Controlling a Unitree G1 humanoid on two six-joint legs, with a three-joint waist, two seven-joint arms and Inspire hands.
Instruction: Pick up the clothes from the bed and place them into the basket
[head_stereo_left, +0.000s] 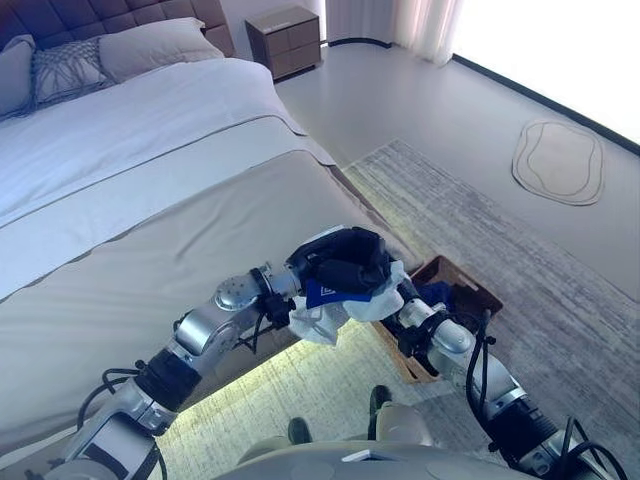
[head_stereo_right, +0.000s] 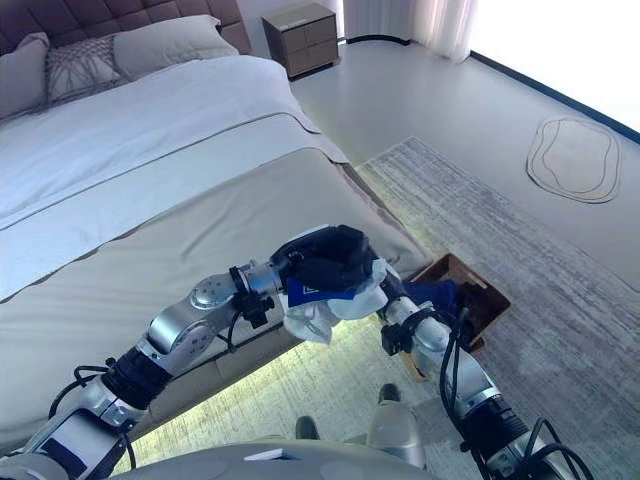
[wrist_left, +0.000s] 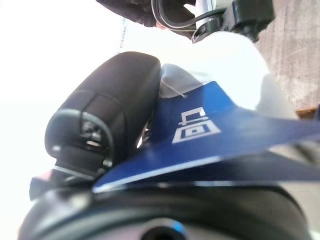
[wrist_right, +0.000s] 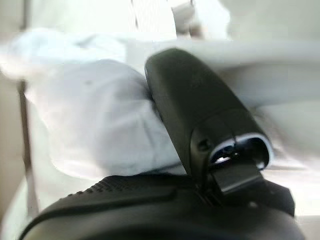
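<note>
A white garment (head_stereo_left: 322, 322) with a blue patch (head_stereo_left: 325, 293) hangs between my two hands, just off the foot corner of the bed (head_stereo_left: 150, 250). My left hand (head_stereo_left: 345, 262) is on top of it with its fingers curled round the cloth; the left wrist view shows its thumb (wrist_left: 110, 100) lying on the blue patch (wrist_left: 200, 135). My right hand (wrist_right: 200, 110) comes in from the right and presses its thumb into the white cloth (wrist_right: 95, 115). The brown basket (head_stereo_left: 470, 285) stands on the floor just right of the hands, with dark blue clothes (head_stereo_left: 437, 293) inside.
The grey-covered bed takes up the left, with pillows (head_stereo_left: 150, 45) at its head. A nightstand (head_stereo_left: 285, 40) stands at the back. A grey rug (head_stereo_left: 560, 300) lies under the basket, and a small mat (head_stereo_left: 558, 160) lies at the far right.
</note>
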